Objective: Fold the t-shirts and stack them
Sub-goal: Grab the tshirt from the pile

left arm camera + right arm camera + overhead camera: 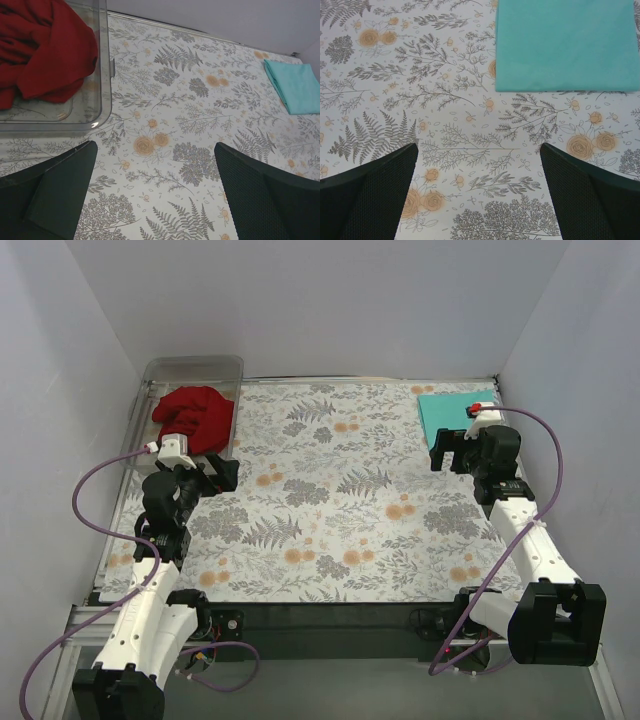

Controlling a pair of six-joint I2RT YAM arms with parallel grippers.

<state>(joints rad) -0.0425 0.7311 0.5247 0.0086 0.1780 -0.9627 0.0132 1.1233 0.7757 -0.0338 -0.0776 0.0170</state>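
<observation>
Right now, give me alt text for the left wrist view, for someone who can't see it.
A crumpled dark red t-shirt lies in a clear plastic tray at upper left. A folded teal t-shirt lies far right on the floral mat, and the open, empty left claw frames the bottom.

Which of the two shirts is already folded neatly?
The teal t-shirt, a flat rectangle on the floral mat; the dark red t-shirt lies crumpled in the clear tray.

Soft, even light comes from overhead and leaves only faint, blurry-edged shadows on the floral mat (340, 500), the clear tray (50, 125) shows a mild sheen along its rim, the patterns read sharp in all views, and the dark fingers (55, 195) close to each wrist lens look slightly soft.
</observation>
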